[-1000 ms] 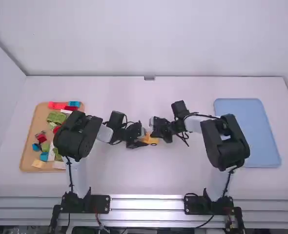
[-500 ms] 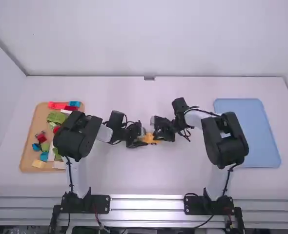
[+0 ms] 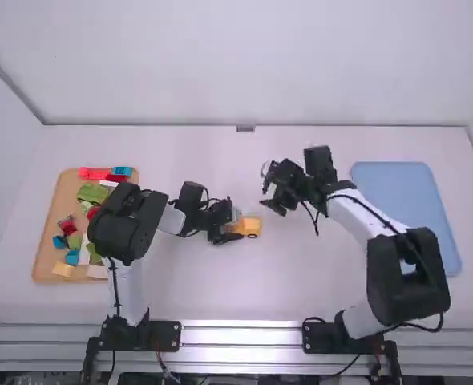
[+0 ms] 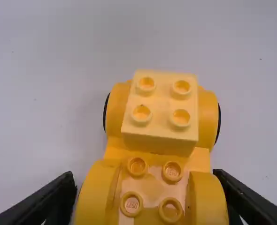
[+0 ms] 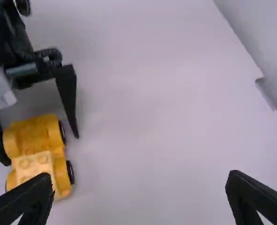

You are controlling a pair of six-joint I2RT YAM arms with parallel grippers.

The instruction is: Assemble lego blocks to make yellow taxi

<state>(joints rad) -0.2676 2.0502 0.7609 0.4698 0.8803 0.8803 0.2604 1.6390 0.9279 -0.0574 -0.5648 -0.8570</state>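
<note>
Lit softly across all 3 views. Brightest in the high view, glaring white along the metal rail (image 3: pixel 240 335). Dimmer in the left wrist view, shaded faintly beside the yellow vehicle (image 4: pixel 159 141). Blurred in the right wrist view.

Left arm (image 3: pixel 126 224) hid tan tray's (image 3: pixel 47 233) right side, some blocks (image 3: pixel 90 193); right arm (image 3: pixel 409 273) hid blue tray's (image 3: pixel 397 200) near left corner. Left wrist view cut off yellow car base (image 4: pixel 116 112).

Tiny raised lettering (image 4: pixel 132 204) marks one stud (image 4: pixel 131 206) of the yellow car base (image 4: pixel 150 187).
</note>
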